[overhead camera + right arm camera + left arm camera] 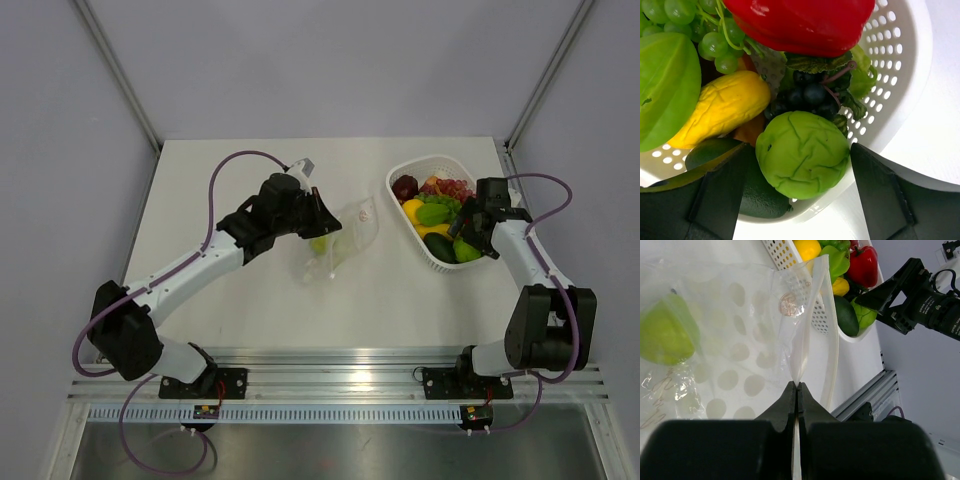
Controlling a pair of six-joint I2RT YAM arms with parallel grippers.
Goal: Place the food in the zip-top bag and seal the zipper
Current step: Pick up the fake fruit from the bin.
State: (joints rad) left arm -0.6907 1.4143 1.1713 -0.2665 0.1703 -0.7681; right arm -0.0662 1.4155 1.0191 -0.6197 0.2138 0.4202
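Food (437, 212) lies mostly heaped in the white basket (437, 160), directly under the right gripper (801, 165). One pale green piece (665, 330) sits inside the zip-top bag (345, 232), ahead of the left gripper (797, 387) and off to the left in its wrist view.

The right gripper's jaws stand apart, one on each side of a round, wrinkled green fruit (802, 152) at the basket's near rim. The finger at the left of its wrist view is just beside the fruit, and the other shows a gap. Whether either one touches it I cannot tell. Ahead of those fingers lie a cluster of dark grapes (810, 92), a yellow lumpy piece (720, 107) and green grapes (705, 30), with a red pepper (800, 20) farthest out. A dark green piece (757, 195) lies low beside the wrinkled fruit, touching it, partly under the finger on that side.

The left gripper is pressed together on the bag's mouth edge, and the zipper (806, 330) runs straight out from between its fingertips. Beyond the pinch the two lips of the strip part, so the mouth gapes there. The bag hangs crinkled from the left gripper, between the two grippers. The basket stands on the far side of the bag from the left gripper.
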